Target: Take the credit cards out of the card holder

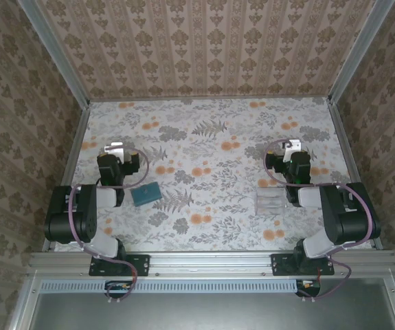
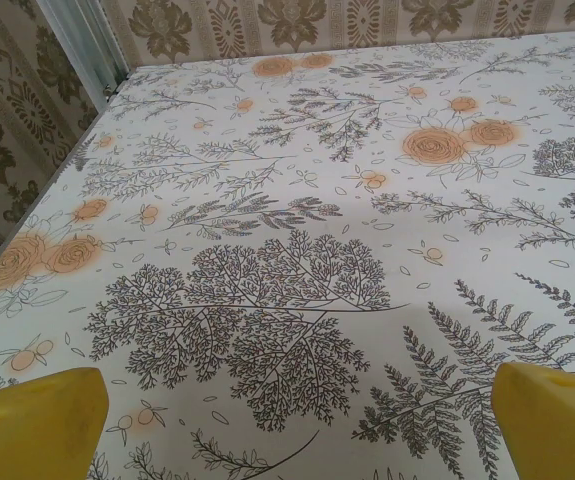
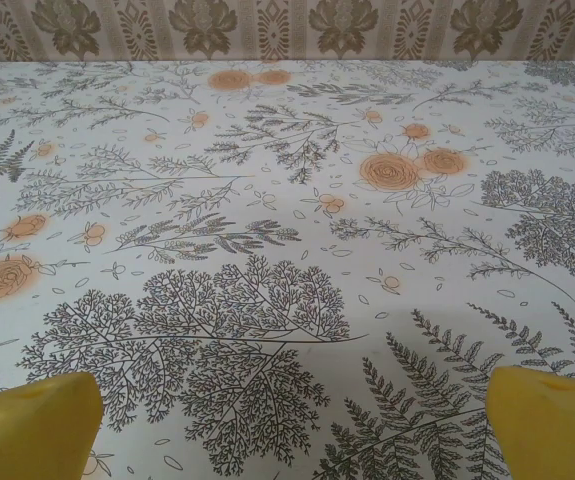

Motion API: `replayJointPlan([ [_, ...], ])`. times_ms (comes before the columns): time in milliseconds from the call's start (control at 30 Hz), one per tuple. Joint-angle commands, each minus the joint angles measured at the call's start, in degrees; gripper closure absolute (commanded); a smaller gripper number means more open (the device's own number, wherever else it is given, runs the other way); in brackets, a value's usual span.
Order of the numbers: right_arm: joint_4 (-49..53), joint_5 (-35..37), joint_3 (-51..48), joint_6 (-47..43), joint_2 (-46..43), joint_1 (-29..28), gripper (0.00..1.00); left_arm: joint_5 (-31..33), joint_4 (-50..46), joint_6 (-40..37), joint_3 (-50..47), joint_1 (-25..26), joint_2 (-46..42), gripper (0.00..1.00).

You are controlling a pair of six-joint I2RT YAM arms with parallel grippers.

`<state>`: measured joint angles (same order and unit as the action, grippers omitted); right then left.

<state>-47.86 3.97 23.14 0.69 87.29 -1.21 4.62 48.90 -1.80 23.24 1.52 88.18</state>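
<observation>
The card holder (image 1: 145, 194) is a small flat teal wallet lying shut on the flowered tablecloth, just right of the left arm. The credit cards are out of view. My left gripper (image 1: 115, 147) sits behind and to the left of the holder, apart from it and pointing toward the far wall. In the left wrist view the left gripper (image 2: 295, 428) is open, its yellow fingertips (image 2: 37, 420) wide apart over bare cloth. My right gripper (image 1: 292, 146) is at the right side. In the right wrist view the right gripper (image 3: 289, 428) is open, with nothing between its yellow fingertips (image 3: 547, 420).
A clear plastic box (image 1: 275, 202) stands on the table (image 1: 211, 227) just left of the right arm's forearm. Patterned walls close in the table on three sides, with metal rails along the left and right edges.
</observation>
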Motion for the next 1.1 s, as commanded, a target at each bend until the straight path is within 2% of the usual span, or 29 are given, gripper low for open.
replayJointPlan([
  [0, -0.9, -1.3, 0.3, 0.7, 0.3, 0.3, 0.00, -0.9, 1.2, -1.0, -0.4, 0.1, 0.1, 0.00],
  [833, -1.0, -0.9, 0.3, 1.0, 0.3, 0.3, 0.00, -0.9, 1.3, -1.0, -0.5, 0.1, 0.0, 0.00],
  [933, 3.5, 1.0, 1.7, 1.7, -2.3, 0.3, 0.00, 1.5, 0.8, -1.4, -0.2, 0.8, -0.6, 0.00],
  [1067, 13.3, 4.1, 4.1, 2.4, -9.3, 0.2, 0.00, 5.8, -7.1, -3.0, 1.9, 3.2, -5.2, 0.00],
])
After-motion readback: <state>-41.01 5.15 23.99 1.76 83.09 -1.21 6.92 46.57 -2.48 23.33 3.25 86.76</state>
